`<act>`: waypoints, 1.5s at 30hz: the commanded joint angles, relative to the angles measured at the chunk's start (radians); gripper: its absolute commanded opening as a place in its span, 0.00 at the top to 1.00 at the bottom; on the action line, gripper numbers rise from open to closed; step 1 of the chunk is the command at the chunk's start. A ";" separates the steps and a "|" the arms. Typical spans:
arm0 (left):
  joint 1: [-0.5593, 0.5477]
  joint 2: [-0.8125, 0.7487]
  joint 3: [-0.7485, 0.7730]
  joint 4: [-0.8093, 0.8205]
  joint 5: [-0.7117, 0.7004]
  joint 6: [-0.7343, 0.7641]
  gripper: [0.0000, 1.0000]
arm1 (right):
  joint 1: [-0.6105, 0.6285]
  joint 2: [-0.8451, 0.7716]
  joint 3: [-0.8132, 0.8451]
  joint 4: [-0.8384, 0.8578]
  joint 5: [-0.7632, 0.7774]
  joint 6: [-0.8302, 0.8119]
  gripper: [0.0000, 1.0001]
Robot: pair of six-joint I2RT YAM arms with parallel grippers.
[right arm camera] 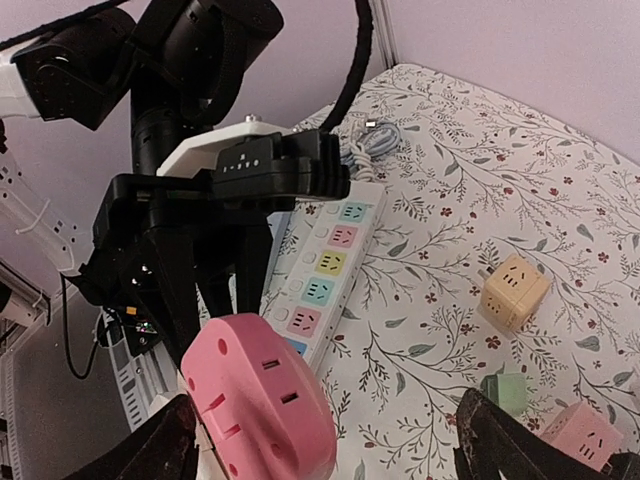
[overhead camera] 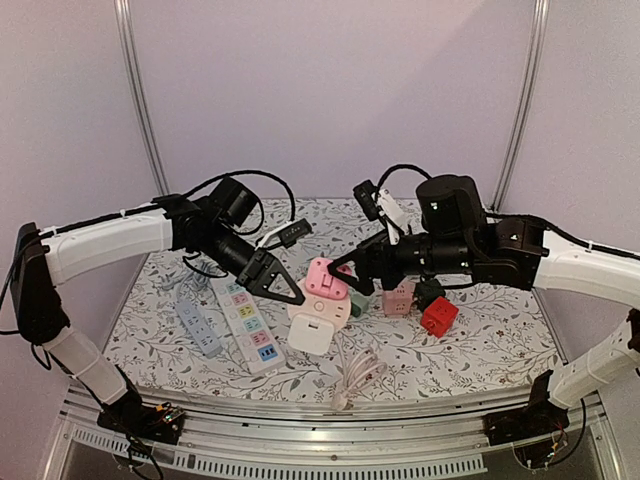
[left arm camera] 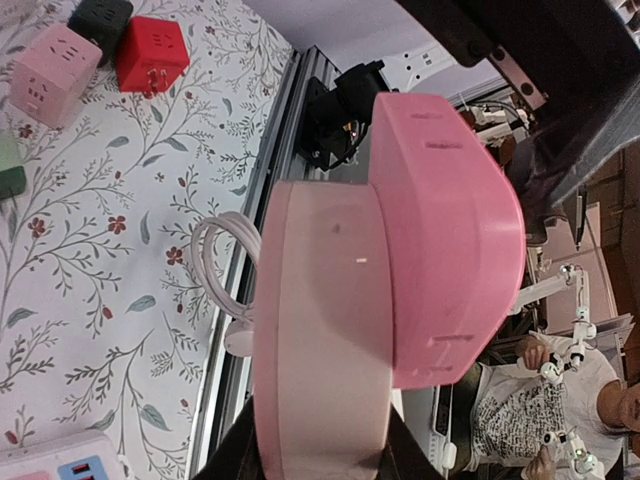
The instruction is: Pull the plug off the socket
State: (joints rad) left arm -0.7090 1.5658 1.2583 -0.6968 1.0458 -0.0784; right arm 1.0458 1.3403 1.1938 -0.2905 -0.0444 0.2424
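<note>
Pink plug [overhead camera: 325,278]: sat flush against the pale socket block [overhead camera: 312,330], with no gap showing between them in the left wrist view.
Pale socket block: held the pink plug and a white square plug, and the three stood just beside the white power strip [overhead camera: 250,325], on its right-arm side; whether the block rested on the cloth could not be told.
Left gripper [overhead camera: 288,292]: clenched on the pale socket block, a dark finger [left arm camera: 238,455] on each flank, reaching in across the white power strip.
Right gripper [right arm camera: 330,440]: released, its fingers [right arm camera: 150,450] spread wide with the pink plug between them, close to one finger; contact could not be told.
White power strip: lay flat on the flowered tablecloth [overhead camera: 480,345], with a row of pink, yellow, green and blue outlets, none occupied.
Grey power strip [overhead camera: 198,322]: lay alongside the white power strip, on its left-arm side.
Cube sockets: green cube [overhead camera: 357,302], pink cube [overhead camera: 398,298], black cube [overhead camera: 430,290] and red cube [overhead camera: 438,316] clustered beyond the pale socket block, away from the white power strip; a yellow cube [right arm camera: 515,290] stood on that same side.
White cable coil [overhead camera: 360,375]: lay near the white power strip's near end, on its right-arm side.
</note>
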 commanded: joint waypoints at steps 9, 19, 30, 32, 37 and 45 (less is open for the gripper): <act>-0.020 -0.038 0.041 0.017 0.054 0.007 1.00 | -0.022 0.076 0.039 0.021 -0.173 0.092 0.35; -0.010 -0.020 0.039 0.029 0.014 -0.026 1.00 | -0.022 0.036 -0.005 0.086 -0.246 0.086 0.53; 0.022 0.001 0.032 0.065 0.031 -0.083 1.00 | -0.021 0.035 -0.033 0.076 -0.241 0.066 0.65; 0.022 0.001 0.030 0.067 0.037 -0.083 1.00 | -0.021 0.054 -0.031 0.067 -0.233 0.054 0.64; 0.022 0.000 0.030 0.068 0.038 -0.083 1.00 | -0.013 0.088 -0.010 0.054 -0.227 0.028 0.61; 0.027 0.003 0.028 0.080 0.065 -0.098 1.00 | 0.022 0.134 0.022 0.003 -0.173 -0.023 0.62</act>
State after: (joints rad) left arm -0.6907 1.5730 1.2613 -0.6773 1.0119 -0.1680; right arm 1.0496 1.4414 1.1946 -0.2272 -0.2676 0.2596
